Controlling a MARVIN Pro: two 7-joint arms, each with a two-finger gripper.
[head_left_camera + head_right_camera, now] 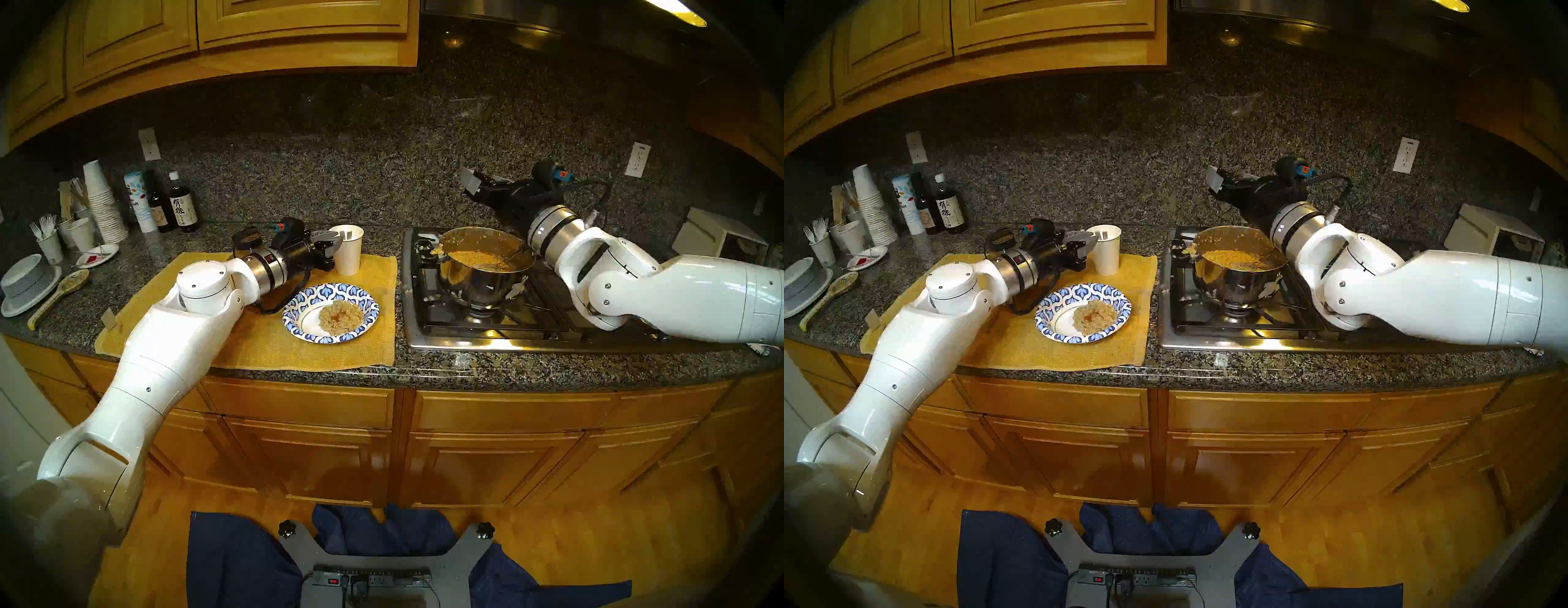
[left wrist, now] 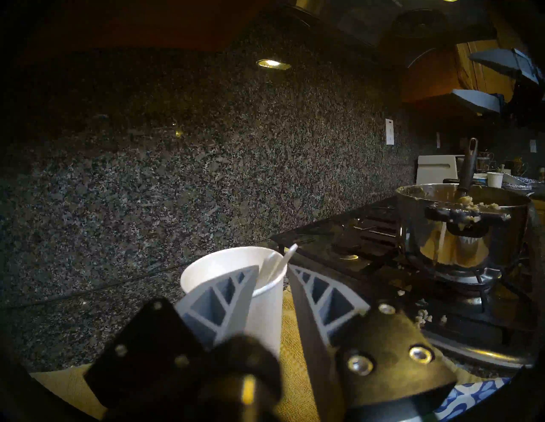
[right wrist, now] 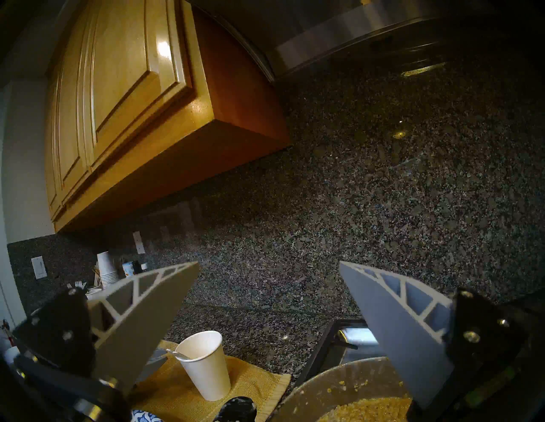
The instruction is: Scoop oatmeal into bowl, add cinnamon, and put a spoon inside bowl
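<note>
Left end effector [image 2: 269,272]: half-parted, its fingers either side of the spoon [image 2: 275,265] in the paper cup [image 1: 348,254]; grip uncertain.
Right end effector [image 3: 268,297]: released, above the pot [image 1: 483,271].

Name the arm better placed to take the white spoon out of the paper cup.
Left. The left gripper is already at the paper cup rim beside the white spoon; the right gripper hangs open behind the pot.

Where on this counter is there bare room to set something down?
Free: the yellow mat in front of the bowl, and the granite behind the left gripper toward the bottles. Crowded: the far left corner with stacked cups, and the stove.
</note>
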